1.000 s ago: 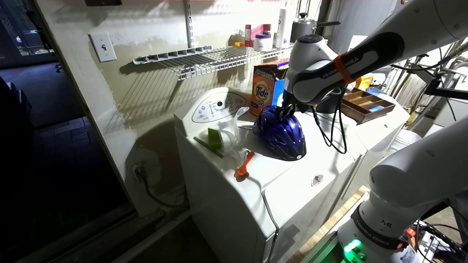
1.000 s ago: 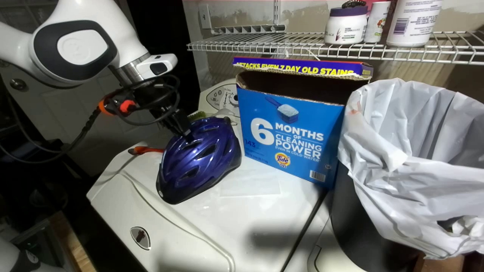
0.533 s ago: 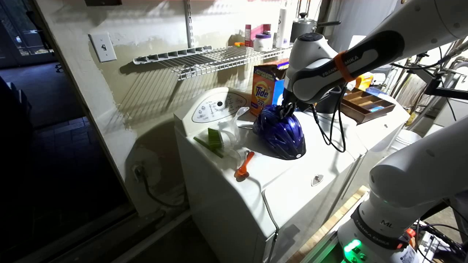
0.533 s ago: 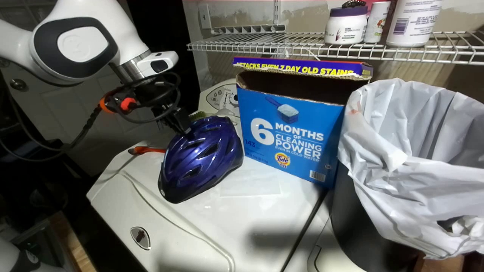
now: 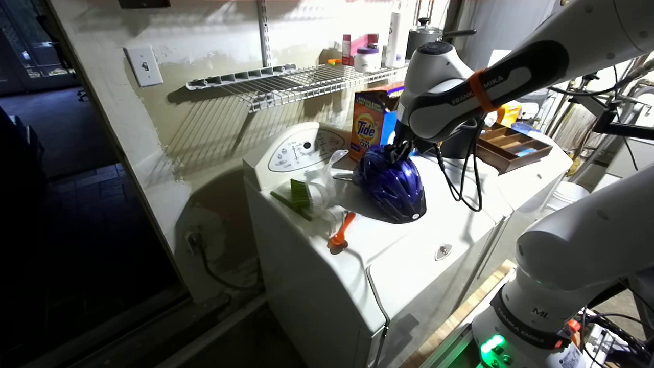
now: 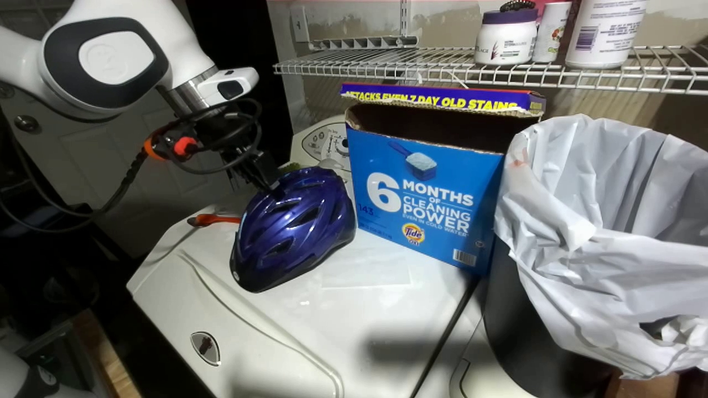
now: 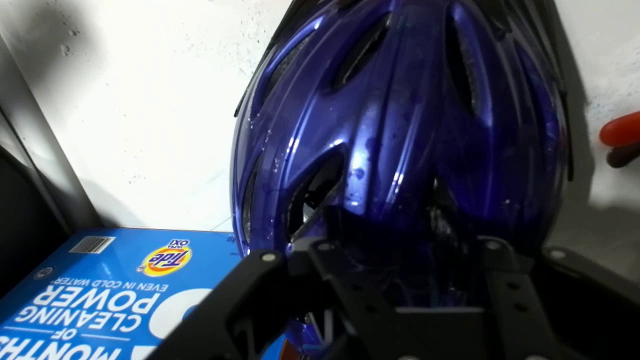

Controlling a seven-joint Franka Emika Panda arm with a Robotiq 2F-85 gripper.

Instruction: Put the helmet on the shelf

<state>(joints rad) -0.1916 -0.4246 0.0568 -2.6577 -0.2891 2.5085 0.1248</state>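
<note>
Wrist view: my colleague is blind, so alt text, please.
A glossy blue vented bicycle helmet, held by the black gripper, fills the centre, a white surface behind it. Lower left: a Tide Ultra Oxi box, print upside down.

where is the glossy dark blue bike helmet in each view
In an exterior view, the glossy dark blue bicycle helmet is right of centre.
In an exterior view, the helmet is left of centre.
In the wrist view, the helmet fills the upper middle.
Shared landmark: the blue-and-orange cardboard Tide box, in all three.

Box (image 6: 426, 204), orange tool (image 5: 344, 231) on white appliance (image 6: 343, 326)
</note>
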